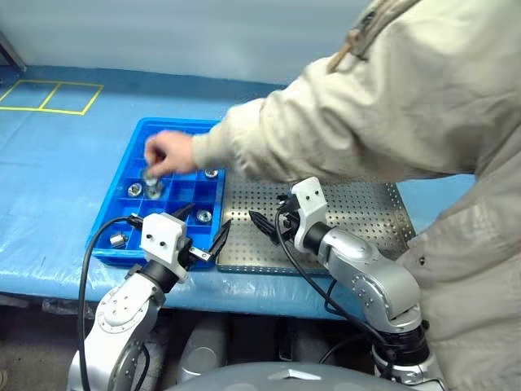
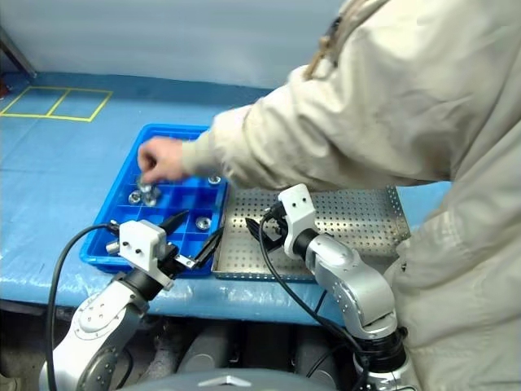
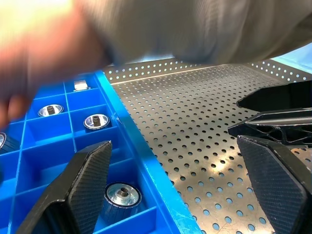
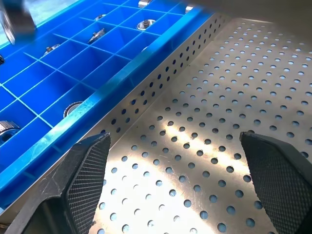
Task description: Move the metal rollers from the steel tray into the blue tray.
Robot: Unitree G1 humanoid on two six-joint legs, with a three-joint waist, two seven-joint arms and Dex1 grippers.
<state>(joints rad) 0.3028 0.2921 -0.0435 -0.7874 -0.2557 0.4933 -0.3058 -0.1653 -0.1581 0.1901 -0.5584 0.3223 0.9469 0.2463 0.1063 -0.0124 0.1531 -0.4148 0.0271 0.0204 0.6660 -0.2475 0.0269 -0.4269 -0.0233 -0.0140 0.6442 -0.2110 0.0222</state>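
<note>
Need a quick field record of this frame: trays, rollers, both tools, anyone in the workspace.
steel tray: right of the blue tray, perforated floor, no rollers seen on the visible part
blue tray: compartment grid, on the blue table cover
metal rollers: several sitting in separate blue tray compartments
left tool: open, empty, over the blue tray's near right corner
right tool: open, empty, over the steel tray
person's hand: reaching over the blue tray, gripping something shiny

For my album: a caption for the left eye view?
A person's hand reaches into the blue tray while both open grippers wait.
</note>
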